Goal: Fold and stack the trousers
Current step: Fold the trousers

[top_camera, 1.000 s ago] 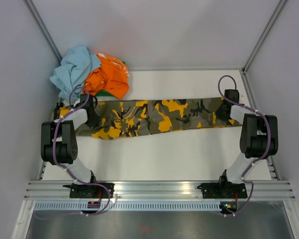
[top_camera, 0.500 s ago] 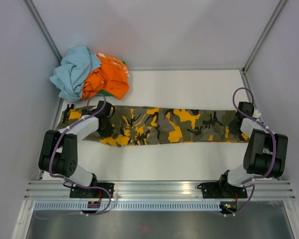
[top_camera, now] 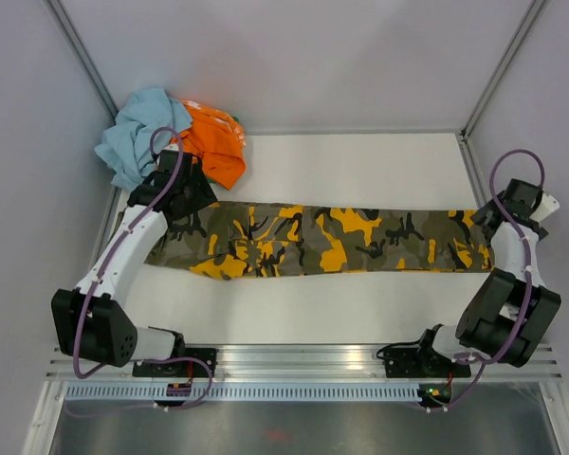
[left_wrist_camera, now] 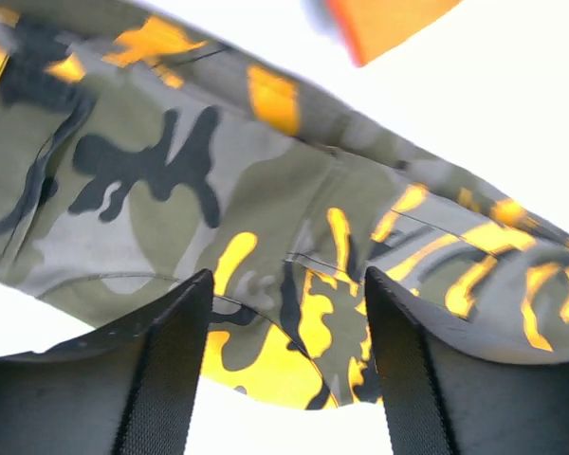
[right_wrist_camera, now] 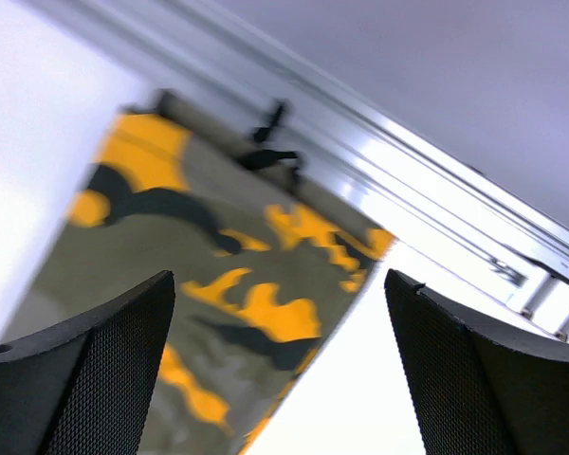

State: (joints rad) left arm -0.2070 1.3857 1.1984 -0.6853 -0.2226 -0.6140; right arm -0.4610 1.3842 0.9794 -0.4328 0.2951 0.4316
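Two claws are shown apart and empty, left gripper (left_wrist_camera: 286,313) and right gripper (right_wrist_camera: 280,322); the trousers (top_camera: 332,242) are spread flat beneath both. A skewed fold could be caused by pinching one layer.

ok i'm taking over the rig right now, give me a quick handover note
The left gripper is open and empty, over the left end of the trousers.
The right gripper is open and empty, over their right end by the table's edge.
The trousers lie flat in one long strip, left to right across the table.
A light blue garment and an orange garment lie crumpled in the far-left corner.
Done: trousers laid out straight, apparently leg on leg.
Left: fold them across their length, then stack.
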